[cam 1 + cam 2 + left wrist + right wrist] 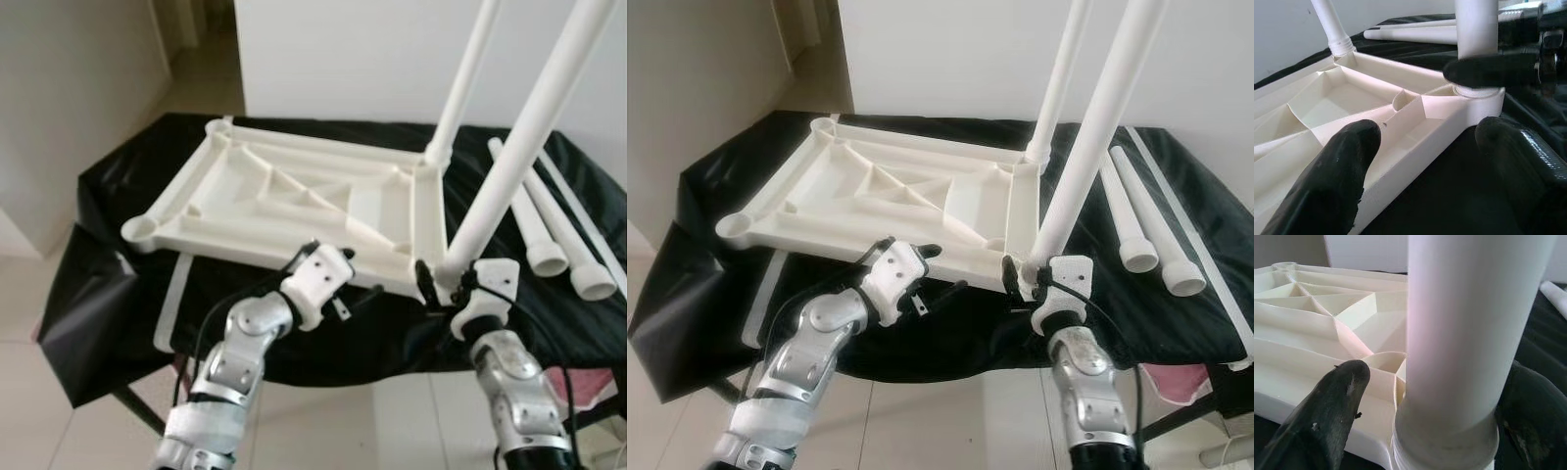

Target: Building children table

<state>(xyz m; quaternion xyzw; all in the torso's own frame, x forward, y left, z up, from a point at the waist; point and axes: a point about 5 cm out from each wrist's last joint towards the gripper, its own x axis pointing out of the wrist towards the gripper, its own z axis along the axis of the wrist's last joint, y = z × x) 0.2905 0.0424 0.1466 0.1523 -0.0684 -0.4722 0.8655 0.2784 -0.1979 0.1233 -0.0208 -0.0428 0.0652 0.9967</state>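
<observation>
Both arms forward, fingers (1337,181) spread

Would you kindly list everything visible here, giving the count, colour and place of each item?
Tabletop: one, cream white, lying upside down with its ribbed underside up on the black cloth.
Fitted legs: two, white, standing upright in the tabletop's two right-hand corner sockets, one near, one far.
Loose legs: at least two, white, lying on the cloth to the right of the tabletop.
Black cloth: one, black, draped over the work surface.
Floor: light tiles, below and to the left.
Pink item: one, pink, low at the right, too hidden to identify.
Left gripper: black fingers open, at the tabletop's near edge.
Right gripper: black fingers either side of the near fitted leg's base.
</observation>
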